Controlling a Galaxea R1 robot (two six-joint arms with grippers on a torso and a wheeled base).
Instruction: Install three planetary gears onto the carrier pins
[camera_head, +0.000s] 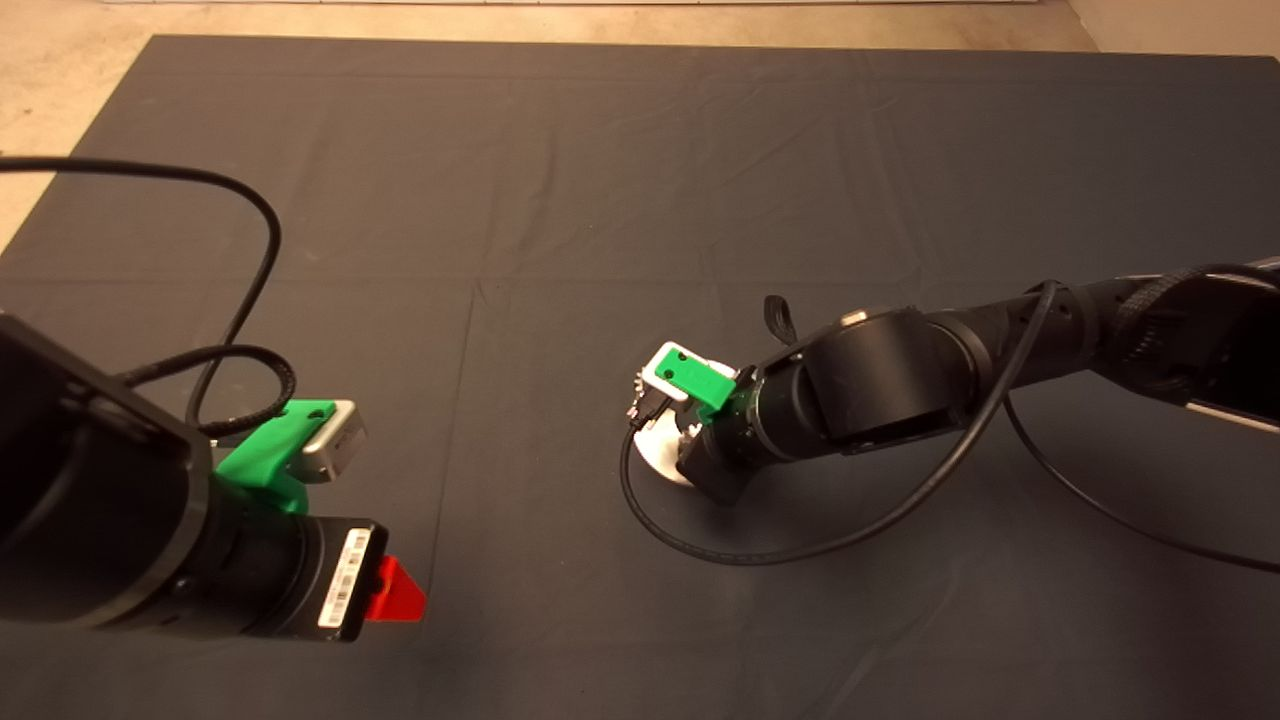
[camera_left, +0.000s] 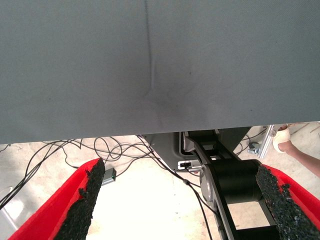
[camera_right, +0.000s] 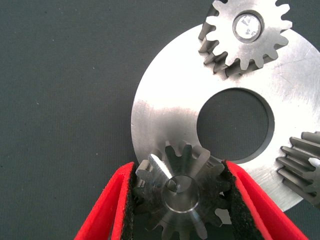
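The round silver disc (camera_right: 165, 100) with a central hole lies on the dark mat, partly hidden under my right wrist in the head view (camera_head: 655, 452). One planetary gear (camera_right: 247, 30) sits on the disc with a carrier pin (camera_right: 247, 25) showing in its centre hole. A second gear (camera_right: 305, 167) sits at the disc's rim, cut off by the picture's edge. My right gripper (camera_right: 179, 170) is shut on a third gear (camera_right: 180, 195) over the disc's near rim, and a round pin end shows in its bore. Parked at the mat's lower left, my left gripper (camera_left: 180, 167) is open and holds nothing.
A black cable (camera_head: 700, 540) loops over the mat just in front of the disc and the right arm. Another cable (camera_head: 250, 250) arcs above the left arm. Past the mat edge, the left wrist view shows floor with loose wires (camera_left: 115, 150) and a person's foot (camera_left: 285, 140).
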